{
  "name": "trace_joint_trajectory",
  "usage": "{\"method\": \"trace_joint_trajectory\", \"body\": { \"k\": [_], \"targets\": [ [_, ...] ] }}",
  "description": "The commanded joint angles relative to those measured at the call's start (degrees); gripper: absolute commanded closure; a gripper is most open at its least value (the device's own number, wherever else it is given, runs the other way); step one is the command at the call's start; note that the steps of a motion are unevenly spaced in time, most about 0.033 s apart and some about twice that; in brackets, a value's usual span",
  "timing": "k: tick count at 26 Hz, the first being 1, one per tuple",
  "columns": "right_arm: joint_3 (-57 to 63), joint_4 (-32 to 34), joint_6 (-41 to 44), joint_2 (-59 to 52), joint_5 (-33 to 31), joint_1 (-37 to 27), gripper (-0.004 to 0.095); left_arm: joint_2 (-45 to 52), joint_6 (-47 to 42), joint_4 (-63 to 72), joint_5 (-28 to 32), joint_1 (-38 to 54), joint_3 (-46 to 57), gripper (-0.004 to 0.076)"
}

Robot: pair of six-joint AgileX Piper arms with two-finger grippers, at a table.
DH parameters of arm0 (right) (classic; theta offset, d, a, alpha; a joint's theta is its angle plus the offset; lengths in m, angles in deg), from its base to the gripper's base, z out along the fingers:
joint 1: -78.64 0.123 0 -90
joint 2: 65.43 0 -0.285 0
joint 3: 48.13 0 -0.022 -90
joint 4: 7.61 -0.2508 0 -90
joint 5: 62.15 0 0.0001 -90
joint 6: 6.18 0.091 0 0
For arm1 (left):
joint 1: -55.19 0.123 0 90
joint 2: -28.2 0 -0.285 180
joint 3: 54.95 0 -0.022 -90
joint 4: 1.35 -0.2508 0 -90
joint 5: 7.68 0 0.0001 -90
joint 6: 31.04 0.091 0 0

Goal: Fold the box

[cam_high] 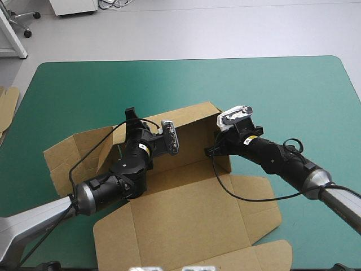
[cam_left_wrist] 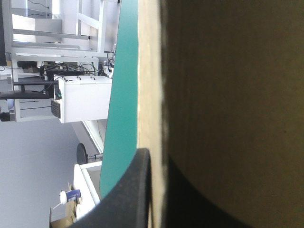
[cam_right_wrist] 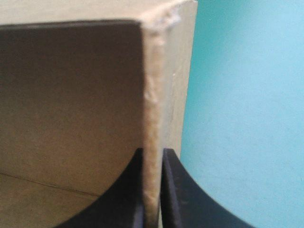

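- High view: box of brown cut board (cam_high: 186,209) at the middle of the table with the teal-green cover (cam_high: 282,90). Far wall upright, flaps spread to left and right, wide panels flat on the near side.
- Left gripper (cam_high: 131,117) with black fingers at the left end of the box's far wall. Right gripper (cam_high: 213,150) at the right end of that wall.
- Small yellow label (cam_high: 144,148) on each wrist, writing too small to read.
- Edge of more brown board (cam_high: 7,110) well to the left of the box, at the table's edge.
- Left wrist view: clamped on an upright wall of the box, one black finger (cam_left_wrist: 128,199) on each face, the board's edge between.
- Right wrist view: all but closed on a wall's end, black fingers (cam_right_wrist: 185,199) pinching the board. Bare cover just beside the box.
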Motion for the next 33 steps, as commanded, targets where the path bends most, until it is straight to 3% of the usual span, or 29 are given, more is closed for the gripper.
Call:
{"method": "trace_joint_trajectory", "body": {
  "k": [1,13,16,23,33],
  "targets": [
    [-2.03,-2.01,-0.28,-2.24,-0.84,1.62,0.0921,0.35,-2.85,1.67,6.47,-1.31,-0.74,0.0738],
    [-2.03,-2.01,-0.28,-2.24,-1.86,1.62,0.0921,1.15,-7.39,-7.31,1.31,-1.31,-1.35,0.0734],
    [-2.03,-2.01,-0.28,-2.24,-1.86,1.62,0.0922,2.34,-7.52,-6.13,1.39,-2.09,-1.35,0.0676],
    [-2.03,-2.01,-0.25,-2.24,-1.86,1.62,0.0922,6.20,-6.22,-2.53,-1.97,-3.64,-1.35,0.0430],
    [-2.03,-2.01,-0.25,-2.14,-1.41,1.62,0.0922,10.94,-6.22,-3.02,-11.13,-15.09,-2.28,0.0415]
  ]
}}
